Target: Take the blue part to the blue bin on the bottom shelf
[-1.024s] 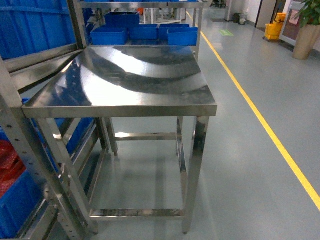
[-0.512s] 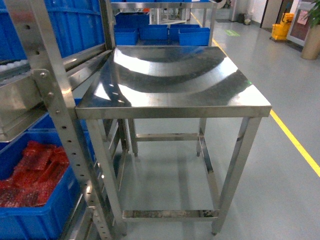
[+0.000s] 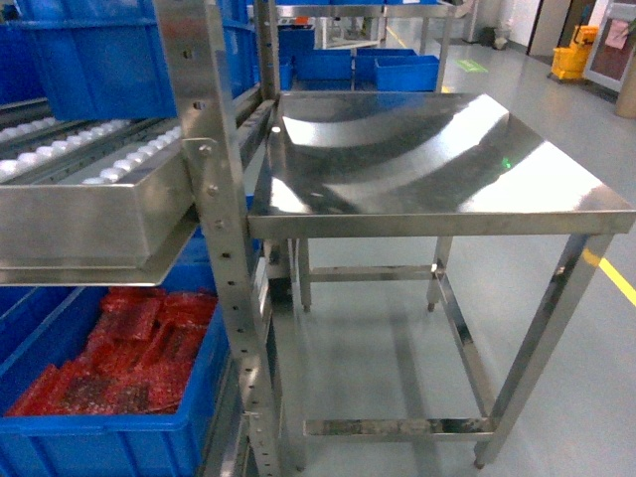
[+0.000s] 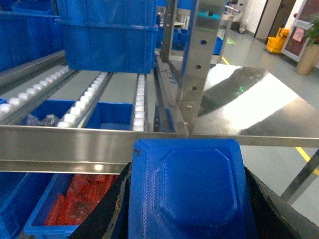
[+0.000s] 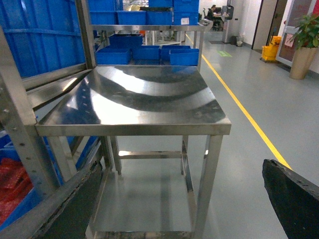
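Note:
The blue part (image 4: 192, 191), a flat ribbed plate with a raised octagon, fills the bottom of the left wrist view. My left gripper (image 4: 192, 211) is shut on it, a black finger on each side. It hangs in front of the rack's steel rail, above and to the right of the blue bin (image 4: 37, 221). That bin (image 3: 129, 442) holds red pouches and stands on the rack's lowest level; the bottom shelf under it is hidden. My right gripper (image 5: 184, 209) is open and empty, facing the steel table. Neither gripper shows in the head view.
A roller-track tier (image 3: 89, 214) overhangs the bin, with blue crates (image 3: 99, 60) on it. The rack's perforated upright (image 3: 214, 199) stands between bin and steel table (image 3: 437, 199). More blue crates (image 5: 144, 52) stand behind the table. A yellow floor line (image 5: 244, 109) runs on the right.
The head view has swung left. The table has slid to the right of the picture, and more of the rack with the red-filled bin has come into sight.

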Controlling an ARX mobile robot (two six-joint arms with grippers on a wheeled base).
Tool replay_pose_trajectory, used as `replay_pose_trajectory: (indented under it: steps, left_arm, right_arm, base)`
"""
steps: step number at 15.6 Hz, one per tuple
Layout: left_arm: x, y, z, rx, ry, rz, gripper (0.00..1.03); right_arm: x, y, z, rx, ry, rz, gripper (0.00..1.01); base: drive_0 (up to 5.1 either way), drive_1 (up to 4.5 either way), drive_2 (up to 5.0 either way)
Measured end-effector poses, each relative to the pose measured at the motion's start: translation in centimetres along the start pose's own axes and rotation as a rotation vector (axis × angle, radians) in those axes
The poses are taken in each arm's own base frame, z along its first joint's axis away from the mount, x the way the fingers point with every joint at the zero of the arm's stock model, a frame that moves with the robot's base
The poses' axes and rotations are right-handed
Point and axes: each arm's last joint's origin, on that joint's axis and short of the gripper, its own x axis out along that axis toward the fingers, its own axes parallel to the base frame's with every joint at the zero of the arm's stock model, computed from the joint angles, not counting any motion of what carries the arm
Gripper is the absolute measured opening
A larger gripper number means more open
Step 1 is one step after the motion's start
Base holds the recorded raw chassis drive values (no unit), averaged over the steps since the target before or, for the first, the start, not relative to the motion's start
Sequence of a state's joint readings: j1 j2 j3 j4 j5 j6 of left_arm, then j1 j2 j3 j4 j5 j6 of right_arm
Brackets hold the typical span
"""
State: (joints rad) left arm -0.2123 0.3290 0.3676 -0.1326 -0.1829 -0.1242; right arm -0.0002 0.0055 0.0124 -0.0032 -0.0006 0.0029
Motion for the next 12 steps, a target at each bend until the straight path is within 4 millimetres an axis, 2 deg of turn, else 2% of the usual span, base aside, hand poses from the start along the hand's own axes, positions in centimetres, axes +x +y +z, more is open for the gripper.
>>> replay_pose_trajectory:
  steps: [12]
  left_arm:
    - [0.0, 0.0, 0.01, 0.0, -0.001, 0.0, 0.44]
  right_arm:
    - [0.0, 0.0, -0.03, 0.0, 0.003, 0.0, 0.98]
  base:
    - [-4.8, 2.62, 2.6]
